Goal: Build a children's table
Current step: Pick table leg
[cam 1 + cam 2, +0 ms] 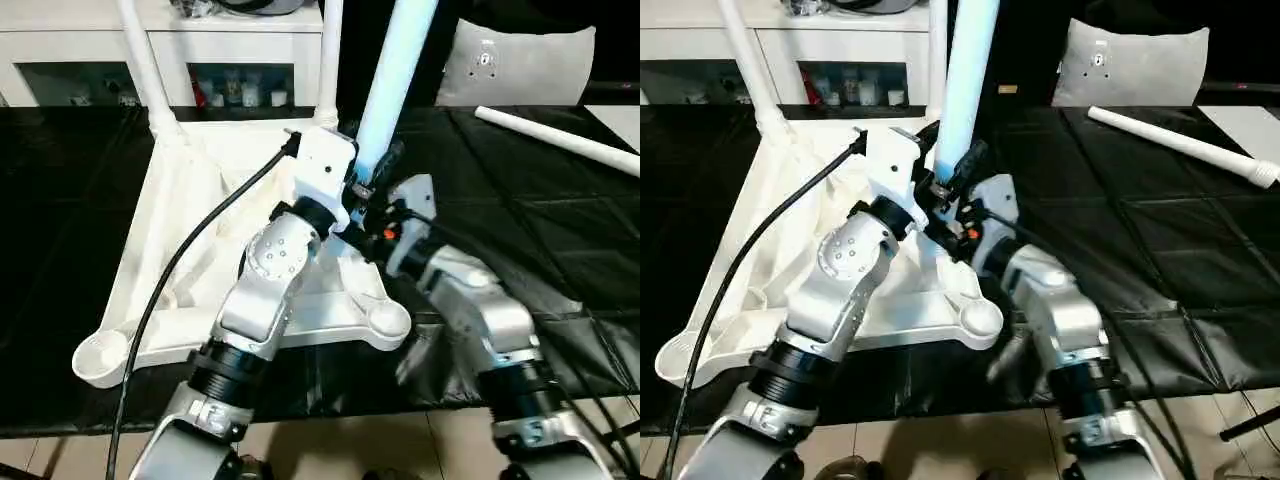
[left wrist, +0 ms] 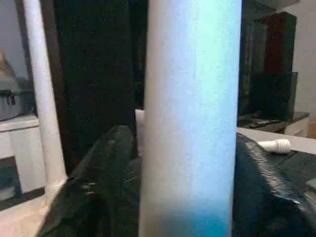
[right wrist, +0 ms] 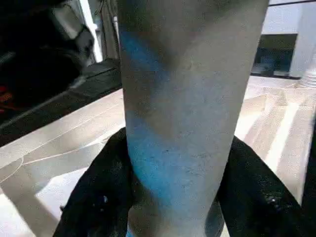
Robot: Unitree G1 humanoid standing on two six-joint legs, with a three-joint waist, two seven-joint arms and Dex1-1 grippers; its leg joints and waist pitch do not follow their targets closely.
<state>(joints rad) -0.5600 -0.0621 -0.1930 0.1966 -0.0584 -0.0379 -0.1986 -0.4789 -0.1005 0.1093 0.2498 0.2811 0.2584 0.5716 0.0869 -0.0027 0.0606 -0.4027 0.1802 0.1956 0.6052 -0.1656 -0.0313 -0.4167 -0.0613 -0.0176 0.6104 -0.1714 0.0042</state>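
Observation:
The children's table lies upside down on the black mat, its ribbed white underside facing up. Two white legs stand in the far corner sockets. Both near sockets stand open. A third leg stands upright over the top's right side, its lower end hidden behind my wrists. My left gripper is shut on this leg, a black finger on each side. My right gripper is shut on the same leg lower down. Another loose leg lies on the mat at the far right.
A white cabinet with glass doors stands behind the table top. A grey cushion leans at the back right. The black quilted mat runs to the right; tiled floor shows at its near edge. A black cable trails from my left wrist.

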